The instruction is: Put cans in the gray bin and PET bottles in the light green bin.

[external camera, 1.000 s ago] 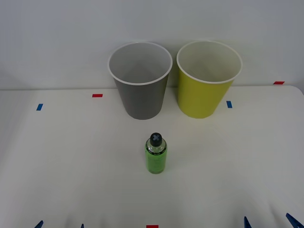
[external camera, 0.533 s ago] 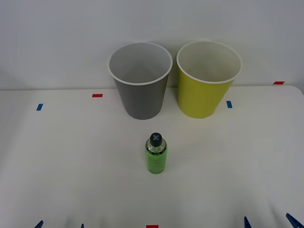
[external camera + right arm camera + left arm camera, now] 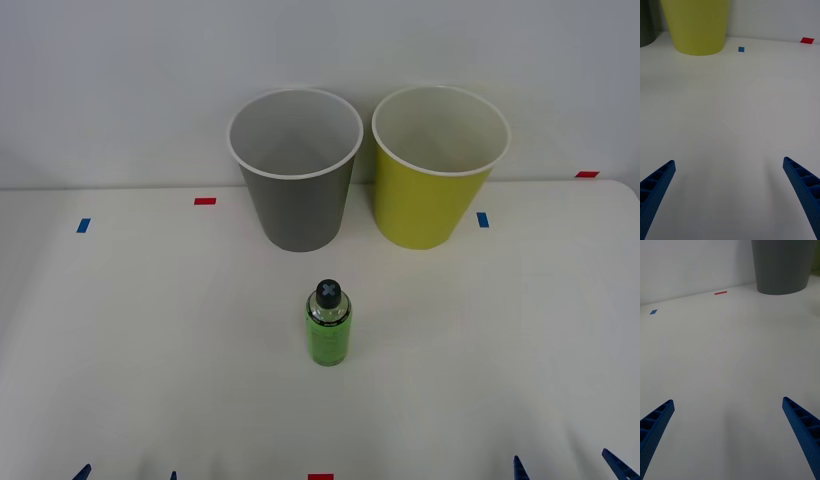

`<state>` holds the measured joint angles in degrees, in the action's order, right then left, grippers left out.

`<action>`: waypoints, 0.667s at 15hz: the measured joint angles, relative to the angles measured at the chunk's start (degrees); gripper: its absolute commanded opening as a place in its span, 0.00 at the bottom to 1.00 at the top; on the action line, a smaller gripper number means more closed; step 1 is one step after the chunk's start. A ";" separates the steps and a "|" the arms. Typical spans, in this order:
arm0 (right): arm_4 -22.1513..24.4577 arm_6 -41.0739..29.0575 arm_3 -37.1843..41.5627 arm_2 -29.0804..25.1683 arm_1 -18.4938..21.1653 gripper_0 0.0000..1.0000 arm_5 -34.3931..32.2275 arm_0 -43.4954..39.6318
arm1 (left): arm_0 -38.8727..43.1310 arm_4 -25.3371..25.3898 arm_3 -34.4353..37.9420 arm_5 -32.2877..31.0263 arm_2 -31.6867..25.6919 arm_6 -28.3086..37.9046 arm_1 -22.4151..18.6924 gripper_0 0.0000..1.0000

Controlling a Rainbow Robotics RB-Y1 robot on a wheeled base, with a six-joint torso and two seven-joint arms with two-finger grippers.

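A small PET bottle [image 3: 328, 327] with a bright green body and black cap stands upright at the table's middle. Behind it stands the gray bin [image 3: 296, 170], and the light green bin [image 3: 437, 168] is right beside it on the right; both show pale insides with nothing in them. My left gripper [image 3: 127, 473] sits at the front left edge, open, its blue fingers [image 3: 655, 427] wide apart over bare table. At the front right edge my right gripper [image 3: 567, 466] is open too, its fingers [image 3: 803, 189] spread. The gray bin [image 3: 784, 264] and the light green bin [image 3: 696, 24] rise ahead of them.
Small red tape marks [image 3: 205, 201] and blue tape marks [image 3: 83, 225] dot the white table [image 3: 150, 340]. A pale wall stands just behind the bins. Open table surface lies between the bottle and both grippers.
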<state>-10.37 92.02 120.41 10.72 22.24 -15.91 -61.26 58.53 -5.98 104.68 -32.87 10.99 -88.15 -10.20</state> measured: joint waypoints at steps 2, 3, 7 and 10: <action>0.00 0.00 0.00 0.00 0.00 1.00 0.00 0.00 | 0.00 0.00 0.00 0.00 0.00 0.00 0.00 1.00; 0.00 0.00 0.00 0.00 0.00 1.00 0.00 0.00 | 0.00 0.00 0.00 0.00 0.00 0.00 0.00 1.00; 0.00 0.00 0.00 0.00 0.00 1.00 0.00 0.00 | 0.00 0.00 0.00 0.00 0.00 0.00 0.00 1.00; 0.00 0.00 0.00 0.00 0.00 1.00 0.00 0.00 | 0.00 0.00 0.00 0.00 0.00 0.00 0.00 1.00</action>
<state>-10.37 92.02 120.41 10.72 22.24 -15.91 -61.26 58.53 -5.98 104.68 -32.87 10.99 -88.15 -10.20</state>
